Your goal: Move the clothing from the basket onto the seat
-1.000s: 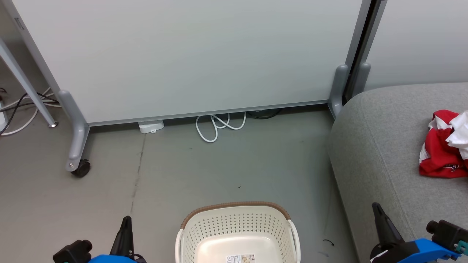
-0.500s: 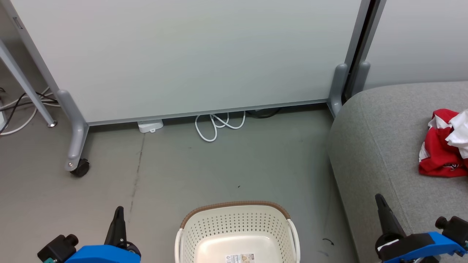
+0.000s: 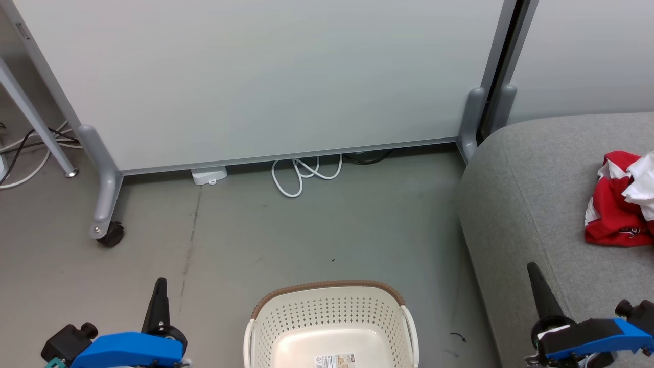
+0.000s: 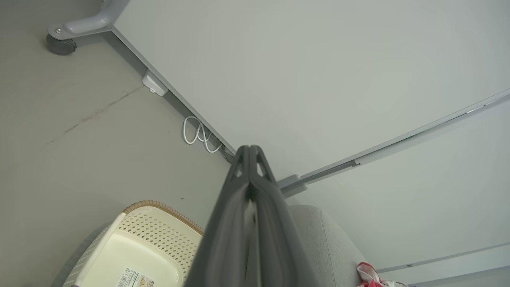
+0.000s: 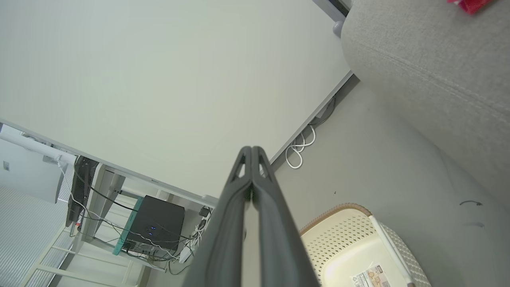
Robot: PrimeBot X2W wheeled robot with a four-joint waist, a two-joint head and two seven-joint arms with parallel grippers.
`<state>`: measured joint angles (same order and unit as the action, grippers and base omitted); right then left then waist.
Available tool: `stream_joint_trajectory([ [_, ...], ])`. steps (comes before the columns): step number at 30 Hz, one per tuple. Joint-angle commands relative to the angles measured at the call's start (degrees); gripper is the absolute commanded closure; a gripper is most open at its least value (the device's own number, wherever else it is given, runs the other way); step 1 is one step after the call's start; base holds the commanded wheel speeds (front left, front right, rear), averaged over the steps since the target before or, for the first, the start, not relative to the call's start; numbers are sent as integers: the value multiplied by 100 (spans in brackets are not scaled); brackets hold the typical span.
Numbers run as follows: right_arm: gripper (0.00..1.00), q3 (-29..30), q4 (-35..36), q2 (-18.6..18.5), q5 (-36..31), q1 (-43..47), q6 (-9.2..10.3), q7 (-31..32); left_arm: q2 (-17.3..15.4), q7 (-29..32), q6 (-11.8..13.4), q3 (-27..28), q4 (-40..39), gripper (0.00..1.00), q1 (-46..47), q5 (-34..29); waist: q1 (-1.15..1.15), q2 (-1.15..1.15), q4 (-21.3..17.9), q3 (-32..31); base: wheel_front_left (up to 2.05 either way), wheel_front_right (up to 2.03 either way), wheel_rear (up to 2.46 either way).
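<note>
So, your one basket (image 3: pixel 327 284) at 6 o'clock looks bare but for one label (image 3: pixel 334 361). The clothing (image 3: pixel 615 214) lies bunched on the one seat (image 3: pixel 536 179) at 3 o'clock, the basket likely its goal. I count one red heap and cannot separate the garments. Two claws, left gripper (image 3: pixel 161 289) at 7 and right gripper (image 3: pixel 535 276) at 5, are closed tight and hold nothing.

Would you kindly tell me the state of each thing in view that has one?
basket: upright on the floor, empty as far as it shows.
clothing: crumpled in a heap on the seat.
left gripper: shut, holding nothing.
right gripper: shut, holding nothing.
cable: looped loosely on the floor.
</note>
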<state>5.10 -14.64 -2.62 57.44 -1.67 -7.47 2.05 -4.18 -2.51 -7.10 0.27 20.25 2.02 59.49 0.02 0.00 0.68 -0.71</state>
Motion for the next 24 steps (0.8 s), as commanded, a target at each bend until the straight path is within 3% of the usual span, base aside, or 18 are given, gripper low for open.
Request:
stream_joint_trajectory([
  [1,100,18,75,-25,176,-135,-2,35,-6,40,-30,57,-95,100,155,150,0,0,-1,1,0,0,0],
  [24,100,70,78,-31,1500,-289,-3,200,46,391,-43,290,-315,100,283,1395,-1,0,-23,30,0,0,0],
])
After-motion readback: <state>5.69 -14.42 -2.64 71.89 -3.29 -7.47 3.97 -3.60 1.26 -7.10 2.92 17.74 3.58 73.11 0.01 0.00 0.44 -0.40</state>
